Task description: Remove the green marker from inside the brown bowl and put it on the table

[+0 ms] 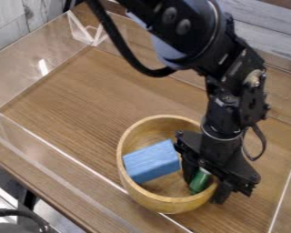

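The brown bowl (134, 135) sits on the table (87, 100) at the front right. Inside it, on the left, lies a blue block (152, 164). My gripper (209, 182) reaches down into the bowl's right side. Only a short green piece of the green marker (200, 179) shows between its black fingers, and the jaws stand apart. The rest of the marker is hidden behind the gripper. The black arm (227, 91) rises up and back from the bowl.
Clear acrylic walls (39, 55) run along the table's left, back and front edges. Bare wood-grain surface lies to the left of and behind the bowl. The bowl stands close to the table's front right edge.
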Controlling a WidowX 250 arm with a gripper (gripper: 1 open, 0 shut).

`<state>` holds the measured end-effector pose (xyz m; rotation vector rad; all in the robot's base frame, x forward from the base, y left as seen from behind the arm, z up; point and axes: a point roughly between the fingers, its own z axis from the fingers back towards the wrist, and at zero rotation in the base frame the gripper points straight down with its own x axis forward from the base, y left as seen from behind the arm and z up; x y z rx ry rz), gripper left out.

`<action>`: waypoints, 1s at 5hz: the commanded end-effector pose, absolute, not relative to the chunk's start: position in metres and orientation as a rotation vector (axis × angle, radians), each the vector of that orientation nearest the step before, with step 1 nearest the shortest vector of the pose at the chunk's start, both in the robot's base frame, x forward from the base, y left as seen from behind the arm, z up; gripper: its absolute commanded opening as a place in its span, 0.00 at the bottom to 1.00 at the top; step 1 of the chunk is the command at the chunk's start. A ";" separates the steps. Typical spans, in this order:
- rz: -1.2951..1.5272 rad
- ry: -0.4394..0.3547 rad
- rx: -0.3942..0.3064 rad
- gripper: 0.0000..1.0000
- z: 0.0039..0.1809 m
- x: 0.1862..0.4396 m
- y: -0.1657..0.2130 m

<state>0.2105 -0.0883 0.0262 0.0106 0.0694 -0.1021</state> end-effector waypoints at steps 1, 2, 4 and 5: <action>-0.115 0.038 0.009 0.00 0.034 0.215 -0.089; -0.125 0.037 0.015 0.00 0.036 0.215 -0.088; -0.143 0.035 0.025 0.00 0.039 0.215 -0.087; -0.152 0.035 0.030 0.00 0.041 0.215 -0.087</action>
